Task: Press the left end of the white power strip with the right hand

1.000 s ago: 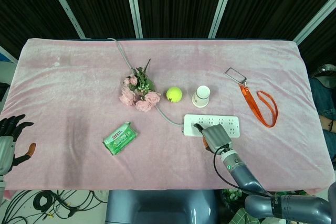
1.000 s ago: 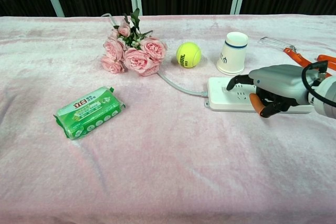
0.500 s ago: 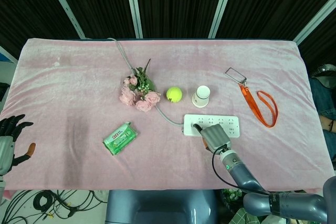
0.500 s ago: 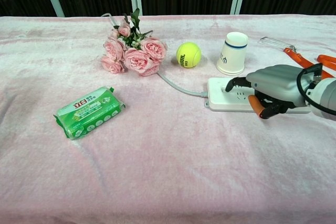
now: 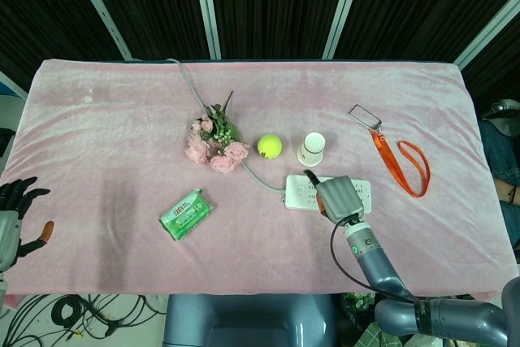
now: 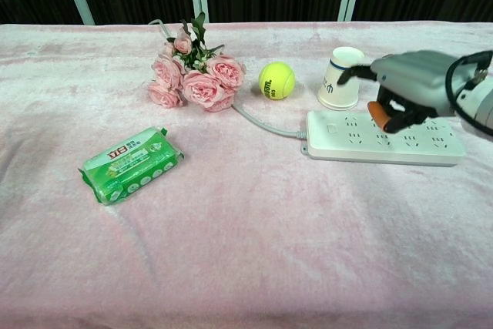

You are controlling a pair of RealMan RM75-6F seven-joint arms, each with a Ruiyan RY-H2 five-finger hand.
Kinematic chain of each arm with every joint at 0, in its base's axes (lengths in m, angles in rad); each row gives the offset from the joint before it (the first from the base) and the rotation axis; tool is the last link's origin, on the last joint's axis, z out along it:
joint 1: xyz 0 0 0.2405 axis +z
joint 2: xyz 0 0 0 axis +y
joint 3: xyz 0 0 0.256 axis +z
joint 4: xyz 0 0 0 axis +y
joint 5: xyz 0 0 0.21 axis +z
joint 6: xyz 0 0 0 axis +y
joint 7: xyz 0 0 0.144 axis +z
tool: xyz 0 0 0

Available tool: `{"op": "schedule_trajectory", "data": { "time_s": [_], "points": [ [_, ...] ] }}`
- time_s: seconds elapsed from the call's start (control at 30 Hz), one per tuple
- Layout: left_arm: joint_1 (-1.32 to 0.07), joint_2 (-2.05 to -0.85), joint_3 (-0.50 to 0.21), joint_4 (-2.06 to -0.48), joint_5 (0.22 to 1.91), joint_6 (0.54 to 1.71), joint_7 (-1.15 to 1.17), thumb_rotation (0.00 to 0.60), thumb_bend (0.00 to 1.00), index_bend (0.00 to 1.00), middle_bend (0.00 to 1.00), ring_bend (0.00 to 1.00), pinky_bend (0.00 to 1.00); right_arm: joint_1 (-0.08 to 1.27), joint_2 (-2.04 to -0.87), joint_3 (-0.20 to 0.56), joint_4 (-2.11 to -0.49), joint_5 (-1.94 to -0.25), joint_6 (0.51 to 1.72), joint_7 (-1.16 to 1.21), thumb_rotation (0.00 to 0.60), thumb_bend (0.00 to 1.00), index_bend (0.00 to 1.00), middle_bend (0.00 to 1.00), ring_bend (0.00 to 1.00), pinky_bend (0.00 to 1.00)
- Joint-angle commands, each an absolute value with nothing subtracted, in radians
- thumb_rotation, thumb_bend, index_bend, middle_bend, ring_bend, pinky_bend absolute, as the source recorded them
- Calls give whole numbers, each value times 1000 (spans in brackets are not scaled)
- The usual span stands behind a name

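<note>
Overhead — pink cloth, dark slats.

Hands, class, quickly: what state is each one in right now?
Left hand: open, fingers spread, holding nothing, at the table's edge.
Right hand: raised above the white power strip, holding nothing; open or closed cannot be told.

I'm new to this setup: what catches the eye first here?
The right hand hovers above the white power strip on the pink cloth, fingers curled. Left of it lie a pink rose bunch and a yellow tennis ball.
</note>
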State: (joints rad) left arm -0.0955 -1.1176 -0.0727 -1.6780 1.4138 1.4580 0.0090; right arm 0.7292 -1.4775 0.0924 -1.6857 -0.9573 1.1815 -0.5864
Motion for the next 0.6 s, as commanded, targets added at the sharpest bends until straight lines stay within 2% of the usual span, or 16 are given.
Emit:
{"op": "schedule_trajectory", "data": {
  "time_s": [0.03,0.07,0.13,0.17,0.27,0.3,0.4,0.47,0.6],
  "points": [
    [-94,-1117,-72,-1679,1414,1460,8,600,373,257,101,43,77,678,-1430,137,-1726,-1031,1254,-492,600,484,78,716,858,972],
    [-94,-1116,-72,-1680,1414,1460,7,600,373,257,101,43,77,667,-1403,142,-1750,-1040,1259,-472,600,433,69,626,791,913],
    [-93,-1116,-72,-1681,1414,1460,7,600,373,257,101,43,76,645,-1337,148,-1804,-1054,1262,-434,600,344,53,456,639,724],
    [-93,-1116,-71,-1681,1415,1461,8,600,373,257,101,43,76,635,-1307,149,-1827,-1057,1263,-419,600,298,46,361,536,595],
    [-92,-1117,-70,-1683,1417,1462,12,600,373,257,101,43,77,588,-1172,139,-1909,-1088,1272,-363,600,224,41,194,341,353],
    [-92,-1118,-69,-1684,1418,1462,13,600,373,257,101,43,77,568,-1120,131,-1929,-1108,1278,-341,600,211,41,160,299,311],
    [-91,-1119,-70,-1685,1418,1465,17,600,373,257,101,43,77,503,-1012,104,-1950,-1179,1319,-275,600,188,41,101,231,266],
    [-90,-1120,-72,-1686,1417,1468,19,600,373,257,101,43,77,434,-952,76,-1938,-1251,1381,-202,600,182,41,87,220,250],
    [-90,-1125,-77,-1689,1412,1473,23,600,373,257,100,43,76,319,-916,21,-1854,-1356,1497,-108,600,177,41,81,219,238]
  ]
}}
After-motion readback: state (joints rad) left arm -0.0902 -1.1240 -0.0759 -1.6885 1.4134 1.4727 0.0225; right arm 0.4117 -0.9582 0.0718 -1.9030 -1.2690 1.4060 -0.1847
